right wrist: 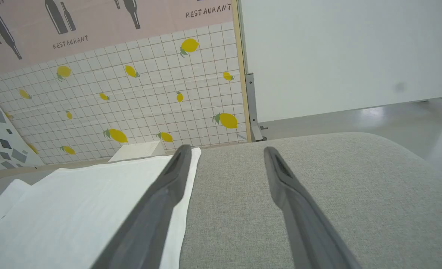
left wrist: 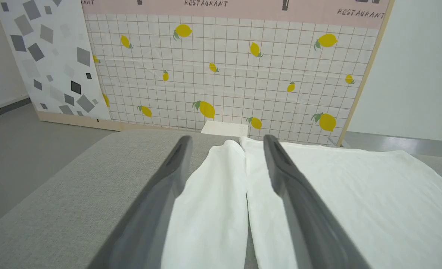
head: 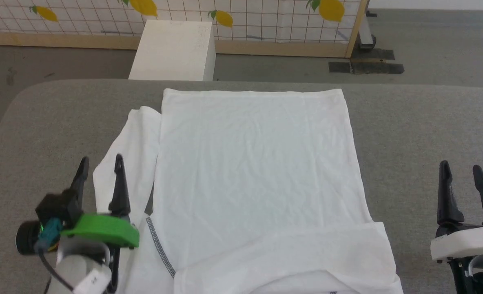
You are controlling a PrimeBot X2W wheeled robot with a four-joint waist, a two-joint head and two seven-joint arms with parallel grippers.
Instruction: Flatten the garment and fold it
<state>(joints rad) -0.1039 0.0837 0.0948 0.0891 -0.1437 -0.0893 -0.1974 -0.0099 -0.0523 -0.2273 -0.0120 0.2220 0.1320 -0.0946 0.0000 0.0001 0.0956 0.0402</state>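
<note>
White thin-fabric garment [head: 258,171] lies flat on the grey woven-textile table [head: 429,122], between the two grippers. Main panel is a near-rectangular slab with faint creases. The end nearest the grippers' bases is doubled over into a band.

Left gripper [head: 101,159]: fingers spread wide, nothing pinched. Outer finger sits over bare grey weave, inner finger over a narrow sleeve-like flap [head: 137,139] sticking out from the panel's side. In the left wrist view that flap runs up between the fingers, rounded at its far end, and a dark slit separates it from the main panel, which starts at the inner finger. Can't tell whether the tips touch the cloth. Short strip of black-and-white overlock stitching [head: 160,247] just inboard of this gripper's green mount [head: 103,230].

Right gripper [head: 459,165]: fingers spread wide, empty, over bare weave and apart from the garment's edge, which lies inboard of it.

Beyond the fingertips, past the table's far rounded edge: plain white box [head: 174,49] on the floor, then a gridded panel printed with lemons [head: 266,20] in a wood frame.
</note>
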